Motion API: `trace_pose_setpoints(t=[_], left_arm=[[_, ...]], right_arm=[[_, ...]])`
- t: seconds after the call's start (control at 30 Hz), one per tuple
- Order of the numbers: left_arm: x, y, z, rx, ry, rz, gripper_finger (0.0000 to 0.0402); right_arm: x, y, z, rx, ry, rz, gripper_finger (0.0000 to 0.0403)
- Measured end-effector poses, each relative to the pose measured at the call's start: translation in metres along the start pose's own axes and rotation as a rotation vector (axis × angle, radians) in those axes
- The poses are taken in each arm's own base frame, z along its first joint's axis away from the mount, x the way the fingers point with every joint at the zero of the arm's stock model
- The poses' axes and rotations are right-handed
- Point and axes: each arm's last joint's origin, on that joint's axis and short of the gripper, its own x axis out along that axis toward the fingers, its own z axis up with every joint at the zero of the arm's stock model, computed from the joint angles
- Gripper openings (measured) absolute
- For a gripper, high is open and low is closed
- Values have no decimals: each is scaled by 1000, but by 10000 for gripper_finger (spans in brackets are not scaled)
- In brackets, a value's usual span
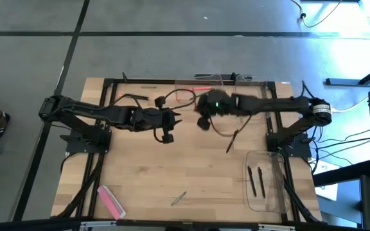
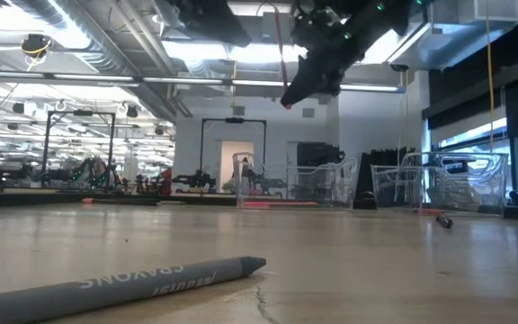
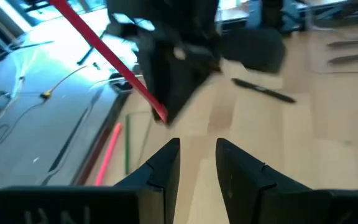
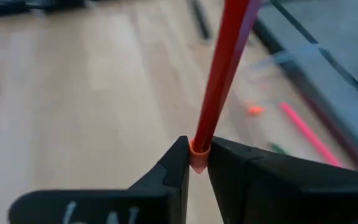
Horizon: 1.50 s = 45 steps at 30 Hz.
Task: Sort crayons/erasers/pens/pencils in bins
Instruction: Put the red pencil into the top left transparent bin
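While the right gripper [image 4: 194,163] holds a red pencil [image 4: 224,68] above the open table, two pens lie in the near-right bin [image 1: 266,200]. A grey crayon [image 2: 124,286] and the pink eraser [image 1: 110,200] wait on the table [image 1: 172,167]; the left gripper [image 3: 196,163] hovers narrowly open, empty.

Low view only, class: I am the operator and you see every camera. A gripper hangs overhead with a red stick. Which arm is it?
Observer: The right gripper, shut on the red stick.
Operator: What is the other arm doing?
Observer: The left gripper is open and empty, over mid-table, pointed at the right one.
Operator: I see a grey crayon but no eraser. Where is it?
Observer: The eraser lies on the table near its front left corner.
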Motion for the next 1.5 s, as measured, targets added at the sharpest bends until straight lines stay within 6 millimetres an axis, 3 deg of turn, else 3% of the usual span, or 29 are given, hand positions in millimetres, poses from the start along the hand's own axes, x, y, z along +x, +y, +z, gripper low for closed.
trace_pose_setpoints(t=[0.23,0.53,0.77,0.9,1.2,1.5], left_arm=[[6,14,-3,-23,34,54,94],[13,34,-8,-50,70,114,94],[17,43,-9,-67,80,141,94],[18,48,-10,-74,85,156,94],[20,55,-14,-76,115,175,94],[20,55,-14,-68,115,174,94]], right_arm=[[-4,-57,21,48,74,-57,53],[41,-106,10,101,258,-45,53],[77,-122,8,52,446,-36,53],[87,-131,12,24,522,-82,53],[83,-137,0,8,730,-94,53],[82,-137,0,8,735,-93,53]])
